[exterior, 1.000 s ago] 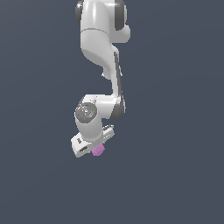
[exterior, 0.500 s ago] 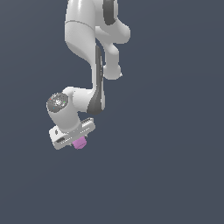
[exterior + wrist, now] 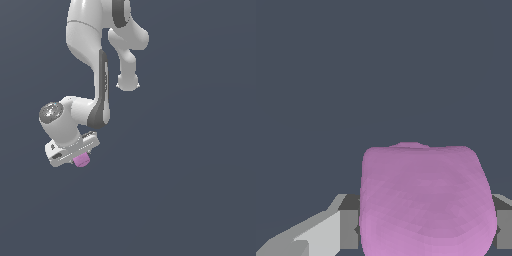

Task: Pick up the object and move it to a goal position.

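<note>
White Panda gripper (image 3: 80, 156) has swung further toward the exterior view's left vs 0.5 s ago, w/ arm elbow more bent. Jaws clamped on 1 small matte pink-purple cube (image 3: 81, 159), which pokes out beneath the hand; wrist view shows cube (image 3: 426, 200) squeezed between grey fingers (image 3: 348, 227).

Small pink-purple cube (image 3: 81, 159), matte with rounded edges, clamped between the gripper's (image 3: 80, 161) fingers (image 3: 323, 232), low toward the exterior view's left.
</note>
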`<state>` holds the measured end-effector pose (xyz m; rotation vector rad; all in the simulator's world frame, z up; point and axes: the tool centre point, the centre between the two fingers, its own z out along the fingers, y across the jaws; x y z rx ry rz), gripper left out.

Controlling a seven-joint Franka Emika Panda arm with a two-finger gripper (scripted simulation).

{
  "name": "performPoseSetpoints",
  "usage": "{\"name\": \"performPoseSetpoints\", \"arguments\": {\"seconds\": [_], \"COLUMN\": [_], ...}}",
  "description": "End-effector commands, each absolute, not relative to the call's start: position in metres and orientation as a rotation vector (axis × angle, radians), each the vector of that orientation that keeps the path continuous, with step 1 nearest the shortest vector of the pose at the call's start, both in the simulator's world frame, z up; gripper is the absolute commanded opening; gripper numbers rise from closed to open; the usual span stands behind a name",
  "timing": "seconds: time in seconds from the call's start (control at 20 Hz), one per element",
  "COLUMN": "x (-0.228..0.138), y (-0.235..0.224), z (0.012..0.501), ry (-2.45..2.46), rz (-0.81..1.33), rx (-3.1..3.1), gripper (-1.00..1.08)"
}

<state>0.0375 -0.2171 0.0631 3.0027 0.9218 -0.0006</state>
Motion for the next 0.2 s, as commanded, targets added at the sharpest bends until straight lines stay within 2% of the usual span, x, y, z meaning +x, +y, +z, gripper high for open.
{"name": "performPoseSetpoints", "arguments": {"seconds": [0.0,0.15], "x": [0.0389,0.0404], "y": [-0.2149,-0.2115], "z": [0.063,0.0625], "ry": [0.925,0.925], "rz": [0.0,0.0], "rx": [3.002,3.002], "gripper": [-1.0,-1.0]}}
